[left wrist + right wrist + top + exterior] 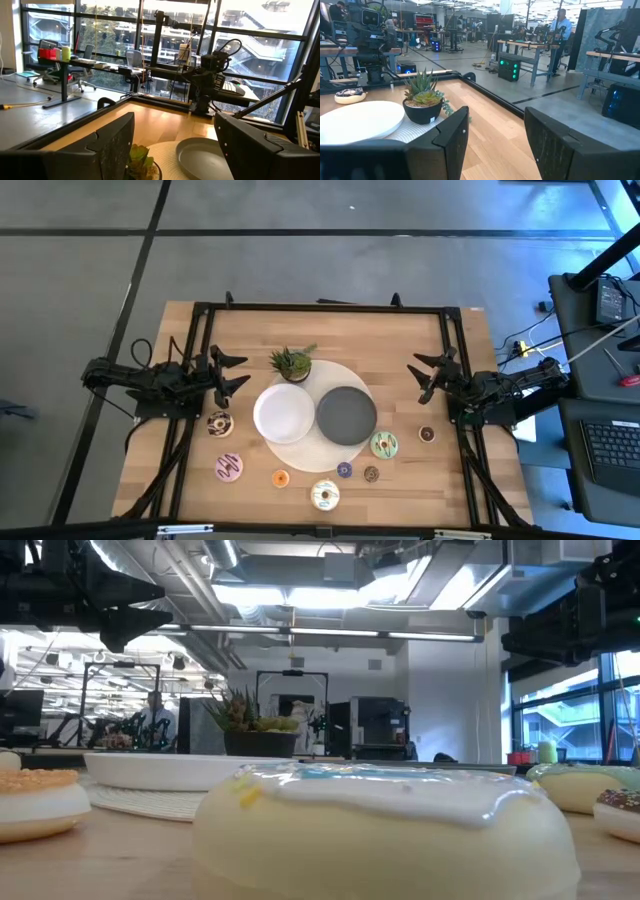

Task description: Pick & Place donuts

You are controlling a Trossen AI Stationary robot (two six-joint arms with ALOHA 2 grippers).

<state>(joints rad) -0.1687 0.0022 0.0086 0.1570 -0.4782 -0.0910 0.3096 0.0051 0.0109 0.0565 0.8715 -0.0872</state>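
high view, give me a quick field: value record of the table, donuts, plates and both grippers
donuts: eight loose on the table, none on a plate
white-iced donut: near front edge
green donut: beside the dark grey plate
white plate: empty
dark grey plate: empty, on round mat
potted plant: behind the plates
left gripper: open, holding nothing
right gripper: open, holding nothing

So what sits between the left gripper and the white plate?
Nothing: in the high view, bare table separates the open left gripper from the white plate. The chocolate donut lies off to the side.
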